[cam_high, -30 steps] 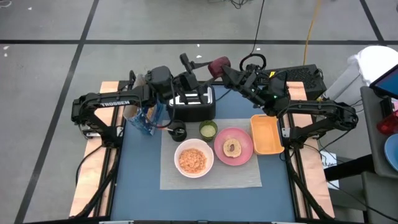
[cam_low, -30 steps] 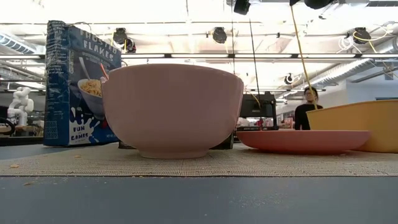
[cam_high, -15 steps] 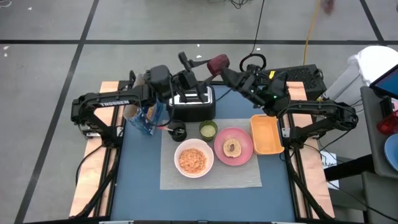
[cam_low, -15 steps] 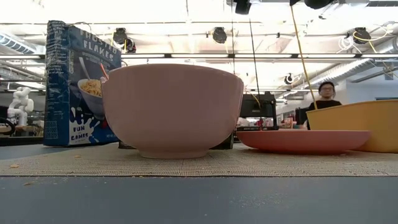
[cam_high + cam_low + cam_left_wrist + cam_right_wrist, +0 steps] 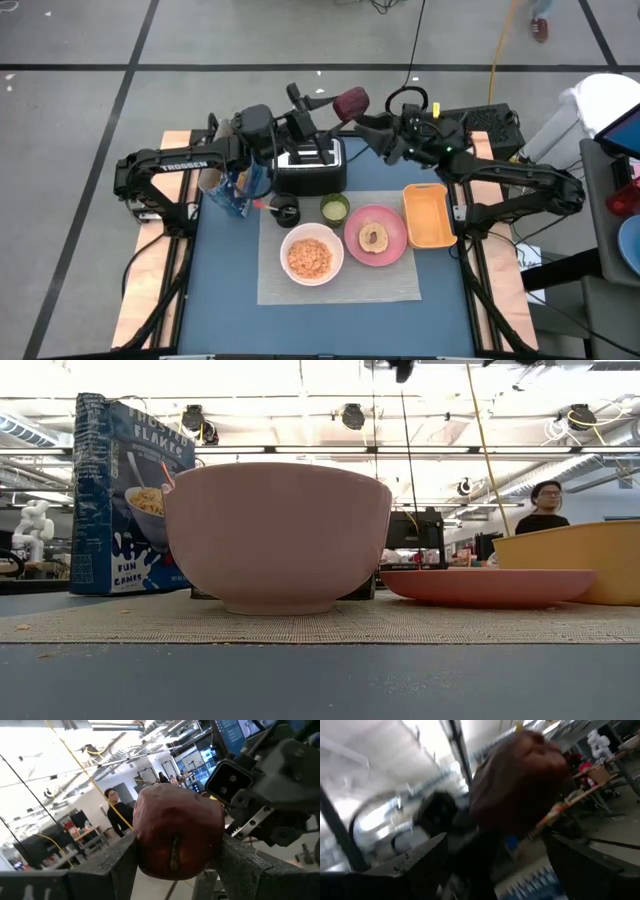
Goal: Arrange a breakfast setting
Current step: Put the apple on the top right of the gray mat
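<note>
Clamping a dark-red round fruit (image 5: 177, 837) between the two dark fingers (image 5: 122, 865) of the left gripper (image 5: 335, 105), held aloft over the black-and-silver toaster (image 5: 310, 165). Faced it with the right gripper (image 5: 365, 125), jaws spread wide with the fruit beyond their tips; contact could not be told. Below, on the grey rectangular woven mat (image 5: 400, 280): white round bowl (image 5: 311, 255) of orange flakes, beside it the pink round plate (image 5: 392, 245), small green cup (image 5: 334, 208) and black cup (image 5: 287, 213) behind them. Stood upright at the mat's left, the blue cereal box (image 5: 235, 190). Lay just right of the plate, the orange rectangular tray (image 5: 430, 215).
</note>
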Controlling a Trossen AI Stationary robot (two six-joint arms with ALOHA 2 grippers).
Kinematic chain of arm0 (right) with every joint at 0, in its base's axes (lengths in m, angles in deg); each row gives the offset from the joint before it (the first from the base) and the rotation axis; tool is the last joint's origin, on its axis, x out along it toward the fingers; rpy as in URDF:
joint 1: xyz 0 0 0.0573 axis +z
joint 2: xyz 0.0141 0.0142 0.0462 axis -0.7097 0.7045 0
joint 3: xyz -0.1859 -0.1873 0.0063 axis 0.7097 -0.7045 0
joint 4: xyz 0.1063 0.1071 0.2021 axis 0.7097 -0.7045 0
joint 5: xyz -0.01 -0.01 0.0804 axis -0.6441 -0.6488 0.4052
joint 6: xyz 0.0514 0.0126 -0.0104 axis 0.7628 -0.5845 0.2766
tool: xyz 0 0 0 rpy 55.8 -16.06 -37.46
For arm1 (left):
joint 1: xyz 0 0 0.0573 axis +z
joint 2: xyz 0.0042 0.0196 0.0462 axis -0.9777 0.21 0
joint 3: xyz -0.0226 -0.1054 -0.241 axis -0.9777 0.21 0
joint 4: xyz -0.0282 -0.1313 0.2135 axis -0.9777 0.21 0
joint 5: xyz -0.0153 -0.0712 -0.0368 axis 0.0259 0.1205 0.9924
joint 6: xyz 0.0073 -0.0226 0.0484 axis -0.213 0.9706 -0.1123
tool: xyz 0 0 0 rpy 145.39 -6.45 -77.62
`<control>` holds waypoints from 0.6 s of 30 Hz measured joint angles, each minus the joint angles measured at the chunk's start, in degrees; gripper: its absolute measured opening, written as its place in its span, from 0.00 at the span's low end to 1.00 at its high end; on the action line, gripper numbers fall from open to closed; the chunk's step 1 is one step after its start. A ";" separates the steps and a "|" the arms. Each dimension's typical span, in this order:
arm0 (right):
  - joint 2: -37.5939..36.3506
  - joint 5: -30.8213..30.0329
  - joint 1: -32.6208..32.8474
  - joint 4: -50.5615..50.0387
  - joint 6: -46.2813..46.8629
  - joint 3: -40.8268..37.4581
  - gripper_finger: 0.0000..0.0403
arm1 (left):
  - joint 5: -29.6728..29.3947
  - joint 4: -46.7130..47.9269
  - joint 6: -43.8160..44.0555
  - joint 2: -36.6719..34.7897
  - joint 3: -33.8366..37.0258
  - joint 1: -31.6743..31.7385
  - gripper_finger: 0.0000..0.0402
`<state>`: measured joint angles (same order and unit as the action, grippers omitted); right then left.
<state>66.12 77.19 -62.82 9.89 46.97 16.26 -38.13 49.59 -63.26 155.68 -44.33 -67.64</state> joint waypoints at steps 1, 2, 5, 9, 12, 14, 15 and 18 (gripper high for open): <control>-1.43 2.10 -0.54 -3.10 -1.96 0.00 0.81 | -0.03 -0.13 0.85 0.02 0.00 0.00 0.58; -2.95 3.64 -1.08 -6.69 -3.89 0.00 0.81 | -0.25 -0.28 1.67 0.02 0.00 0.00 0.58; -7.57 5.65 -2.44 -18.07 -9.75 0.00 0.81 | -1.27 -1.15 3.88 0.02 0.00 0.01 0.58; -13.76 5.70 -4.28 -31.71 -18.57 0.00 0.81 | -1.28 -1.86 6.84 0.02 0.00 0.02 0.58; -18.22 5.63 -5.59 -39.51 -23.53 0.00 0.81 | -0.28 -1.88 9.36 0.02 0.00 0.02 0.58; -20.64 5.59 -6.27 -43.07 -25.10 0.00 0.81 | 1.59 -1.89 11.10 0.02 0.00 0.02 0.58; -21.72 5.57 -6.55 -44.51 -25.50 0.00 0.81 | 2.43 -1.95 12.08 0.04 0.00 0.01 0.58; -24.47 5.57 -7.43 -48.05 -25.64 0.00 0.81 | 3.77 -2.19 15.02 0.04 0.00 0.00 0.58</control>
<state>41.65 82.76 -70.25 -38.16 21.34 16.26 -34.36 47.40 -48.24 155.72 -44.33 -67.64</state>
